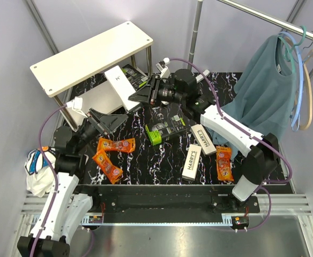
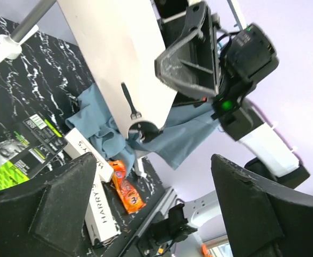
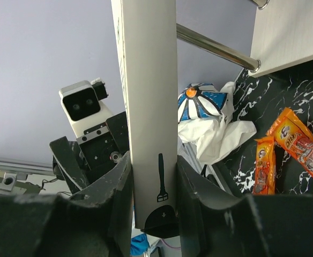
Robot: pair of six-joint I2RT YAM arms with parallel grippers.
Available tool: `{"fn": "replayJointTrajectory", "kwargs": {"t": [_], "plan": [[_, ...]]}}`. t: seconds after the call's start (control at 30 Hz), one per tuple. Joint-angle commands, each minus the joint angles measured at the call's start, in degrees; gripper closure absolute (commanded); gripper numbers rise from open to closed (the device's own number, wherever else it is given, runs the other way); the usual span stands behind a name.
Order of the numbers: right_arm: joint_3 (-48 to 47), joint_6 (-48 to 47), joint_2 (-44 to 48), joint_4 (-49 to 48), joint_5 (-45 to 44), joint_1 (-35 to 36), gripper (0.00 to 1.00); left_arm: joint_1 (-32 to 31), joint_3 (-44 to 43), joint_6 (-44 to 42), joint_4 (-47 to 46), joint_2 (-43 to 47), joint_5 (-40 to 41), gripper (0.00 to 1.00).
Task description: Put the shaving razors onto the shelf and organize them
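The black marbled table carries the shelf at its far left, and before it the left gripper hangs with fingers spread, holding nothing. Just right of that, the right gripper pinches a white box in the air well above the lower board, so this looks like a handover to the left gripper. The next move likely calls for closing the left gripper on the box and letting go with the right, while a green pack and orange packets wait on the table.
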State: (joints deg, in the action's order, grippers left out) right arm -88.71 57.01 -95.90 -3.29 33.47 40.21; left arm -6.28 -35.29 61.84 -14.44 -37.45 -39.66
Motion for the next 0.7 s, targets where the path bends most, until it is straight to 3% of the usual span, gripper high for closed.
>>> {"fn": "replayJointTrajectory", "kwargs": {"t": [0.0,0.17,0.67], "plan": [[2.57,3.45,4.66,-10.5,0.27,-0.21,0.69,0.22,-0.83,4.25,-10.0,-0.07,-1.39,0.13],[7.58,5.12,6.95,-13.49,-0.25,-0.04,0.69,0.22,-0.92,3.99,-10.96,-2.01,-0.59,0.23],[10.66,6.36,7.92,-15.61,-0.25,1.45,0.69,-3.56,-2.67,1.79,-12.81,-7.9,1.6,0.31]]}}
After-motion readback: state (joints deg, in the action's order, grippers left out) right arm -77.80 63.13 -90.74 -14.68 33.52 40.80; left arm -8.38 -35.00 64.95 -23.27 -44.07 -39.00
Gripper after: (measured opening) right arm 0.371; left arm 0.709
